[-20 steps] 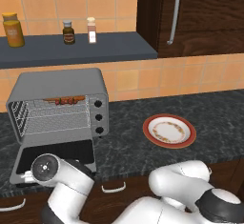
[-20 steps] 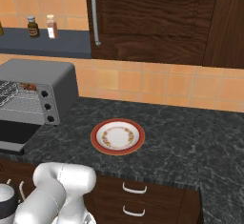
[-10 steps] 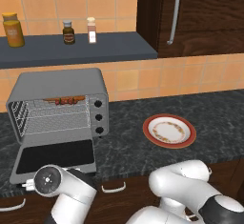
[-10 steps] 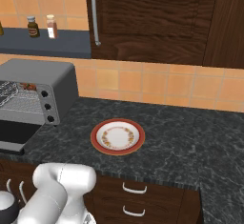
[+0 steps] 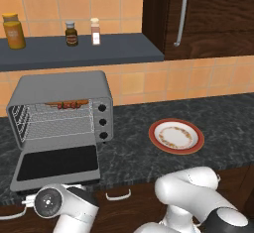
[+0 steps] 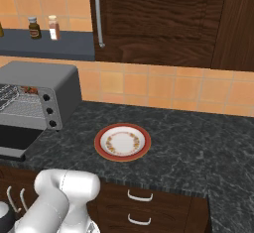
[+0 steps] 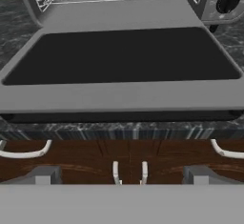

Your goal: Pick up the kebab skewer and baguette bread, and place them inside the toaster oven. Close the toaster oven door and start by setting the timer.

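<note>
Jaws apart, empty, low before the toaster oven door [image 7: 121, 56], which lies dropped open over the worktop [image 5: 198, 113] edge.

The white arm [image 5: 193, 197] bends low, its elbow rising at the bottom of both base views. The hand hangs low and points forward. The pincer [image 7: 122, 175] is wide open and holds nothing.

Orange tile wall [image 5: 129, 83], dark cabinets [image 6: 158, 24]
</note>
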